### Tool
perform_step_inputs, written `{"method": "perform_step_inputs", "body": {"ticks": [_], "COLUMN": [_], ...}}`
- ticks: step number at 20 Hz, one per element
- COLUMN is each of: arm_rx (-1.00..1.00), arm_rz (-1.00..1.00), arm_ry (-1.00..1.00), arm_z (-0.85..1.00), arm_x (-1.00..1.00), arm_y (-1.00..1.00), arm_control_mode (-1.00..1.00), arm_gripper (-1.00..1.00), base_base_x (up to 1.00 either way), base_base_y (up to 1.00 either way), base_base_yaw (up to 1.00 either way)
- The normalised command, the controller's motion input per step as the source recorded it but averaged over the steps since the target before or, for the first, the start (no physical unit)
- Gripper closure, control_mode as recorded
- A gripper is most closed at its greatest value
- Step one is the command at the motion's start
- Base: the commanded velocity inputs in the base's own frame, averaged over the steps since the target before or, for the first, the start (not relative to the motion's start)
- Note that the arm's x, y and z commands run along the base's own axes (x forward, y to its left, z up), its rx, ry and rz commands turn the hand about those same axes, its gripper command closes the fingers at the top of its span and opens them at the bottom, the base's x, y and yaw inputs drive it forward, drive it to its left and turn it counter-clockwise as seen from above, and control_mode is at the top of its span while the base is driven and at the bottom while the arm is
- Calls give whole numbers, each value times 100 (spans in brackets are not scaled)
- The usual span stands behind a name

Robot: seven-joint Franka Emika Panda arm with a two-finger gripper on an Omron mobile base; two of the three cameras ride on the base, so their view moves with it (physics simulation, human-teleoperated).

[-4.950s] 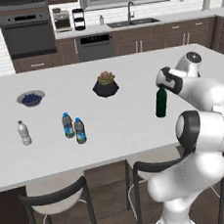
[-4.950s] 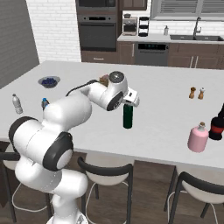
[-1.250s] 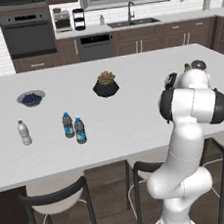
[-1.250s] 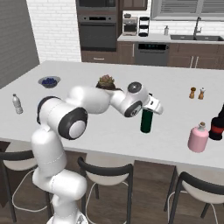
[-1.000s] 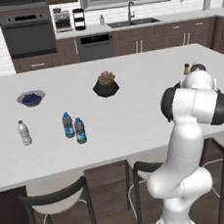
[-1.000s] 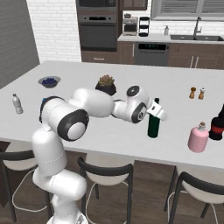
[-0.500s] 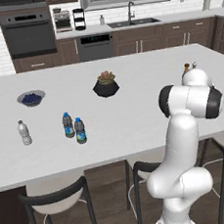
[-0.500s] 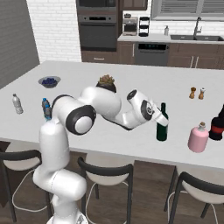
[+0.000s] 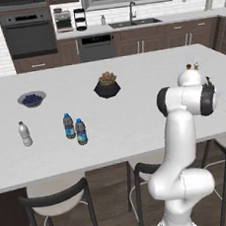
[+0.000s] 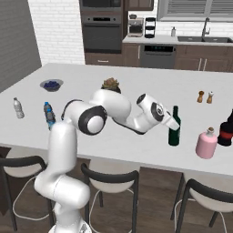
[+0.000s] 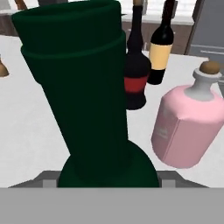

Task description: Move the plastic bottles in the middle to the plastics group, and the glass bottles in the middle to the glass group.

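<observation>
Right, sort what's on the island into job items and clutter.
Job items:
- green bottle, at the gripper
- pink bottle
- two dark bottles behind it
- blue-label water bottles
- pale water bottle

Clutter:
- plant pot
- blueberry bowl
- orange shakers

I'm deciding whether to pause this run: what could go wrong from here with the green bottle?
The green bottle is gripped around its body, but it may swing or slip. The pink bottle stands close beside it and could get knocked. The dark bottles just beyond are closely spaced, leaving little room to set it down.
</observation>
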Motion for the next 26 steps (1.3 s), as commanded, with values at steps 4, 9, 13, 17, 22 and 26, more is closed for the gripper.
{"method": "perform_step_inputs", "body": {"ticks": [4,9,13,17,22,26], "arm_rx": [0,0,-1,0,0,-4], "arm_rz": [-4,0,0,0,0,0], "arm_ry": [0,0,0,0,0,0], "arm_z": [0,0,-1,-18,-53,-62], "arm_x": [18,26,26,9,-1,-1], "arm_y": [-60,-52,-50,-50,-11,0], "arm_control_mode": [-100,-100,-100,-100,-100,-100], "arm_gripper": [100,100,100,100,100,100], "base_base_x": [0,0,0,0,0,0], "base_base_y": [0,0,0,0,0,0], "base_base_yaw": [0,0,0,0,0,0]}}
